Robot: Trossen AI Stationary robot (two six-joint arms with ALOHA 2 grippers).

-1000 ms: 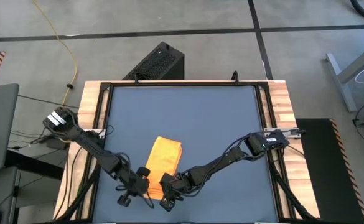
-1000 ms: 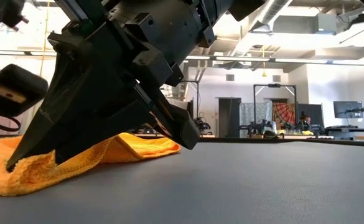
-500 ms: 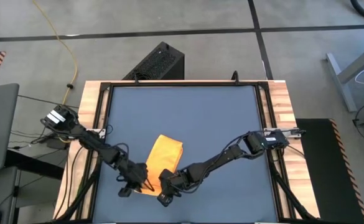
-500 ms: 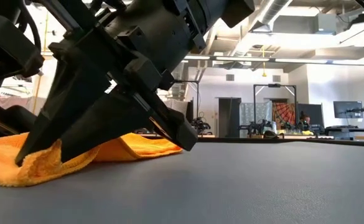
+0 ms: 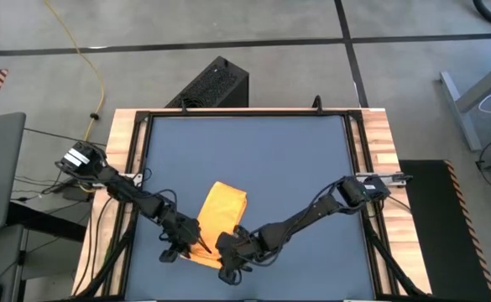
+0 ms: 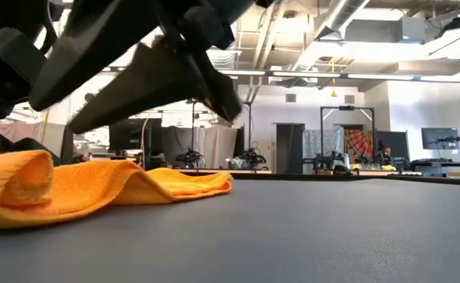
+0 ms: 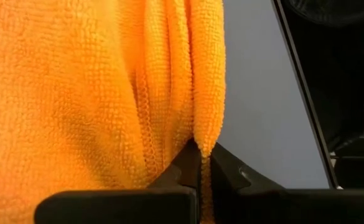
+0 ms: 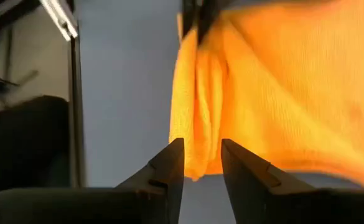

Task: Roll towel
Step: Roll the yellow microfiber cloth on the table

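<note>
High view: small yellow-orange cloth towel [image 5: 220,220] lies on the blue-grey tabletop [image 5: 253,159], near the front edge and left of centre. Left gripper [image 5: 188,245] sits at the towel's front-left corner; right gripper [image 5: 232,260] at the front-right corner, just off the cloth. Finger state is not readable from above.

Low view: only this one gives height. The towel's near end is curled over into a small roll [image 6: 21,182]; the rest lies flat. The dark right gripper fingers [image 6: 147,75] hang above the cloth, clear of it.

Left wrist view: left fingers [image 7: 188,171] are pressed together, clamped on a folded towel edge [image 7: 206,93].

Right wrist view: right fingers [image 8: 169,165] stand apart, nothing between them; the towel edge [image 8: 197,124] lies just beyond the tips.
</note>
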